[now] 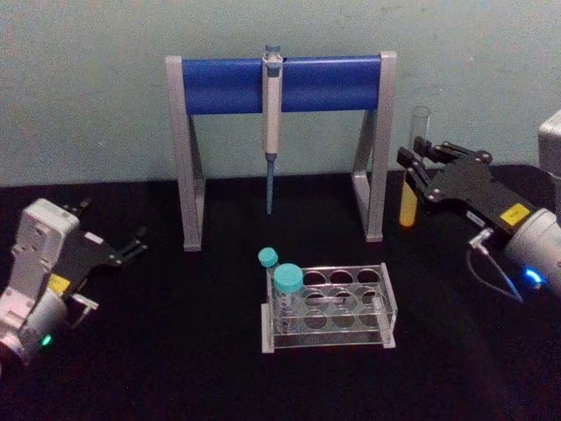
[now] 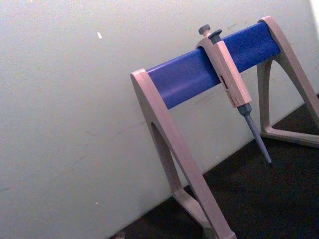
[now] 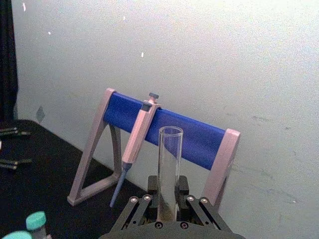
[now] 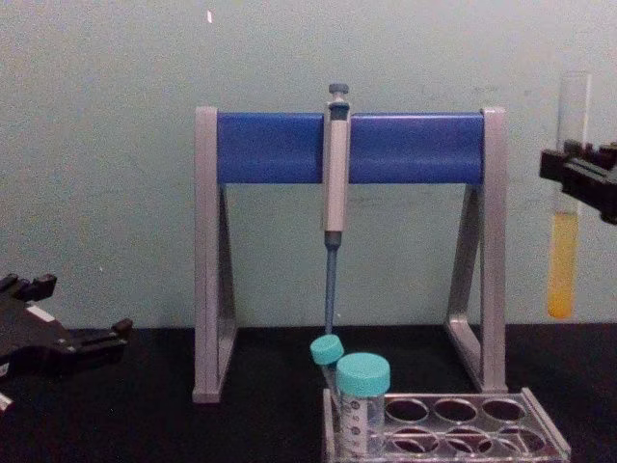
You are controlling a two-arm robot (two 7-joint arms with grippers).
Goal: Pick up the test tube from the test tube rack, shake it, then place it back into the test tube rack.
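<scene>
My right gripper (image 1: 416,167) is shut on the test tube (image 1: 410,206), a long clear glass tube with yellow liquid in its lower part, held upright in the air right of the pipette stand. The chest view shows the test tube (image 4: 566,260) hanging well above the table with the right gripper (image 4: 576,178) clamped around its middle. Through the right wrist view the test tube's open top (image 3: 169,159) rises between the fingers (image 3: 182,186). The test tube rack (image 1: 382,309) sits on the table at centre front, below and left of the tube. My left gripper (image 1: 136,246) rests open at the far left.
A grey-and-blue pipette stand (image 1: 186,158) with a hanging pipette (image 1: 272,123) stands behind the rack. Two teal-capped tubes (image 1: 287,281) stand in the rack's left end. Black table surface lies between the rack and both arms.
</scene>
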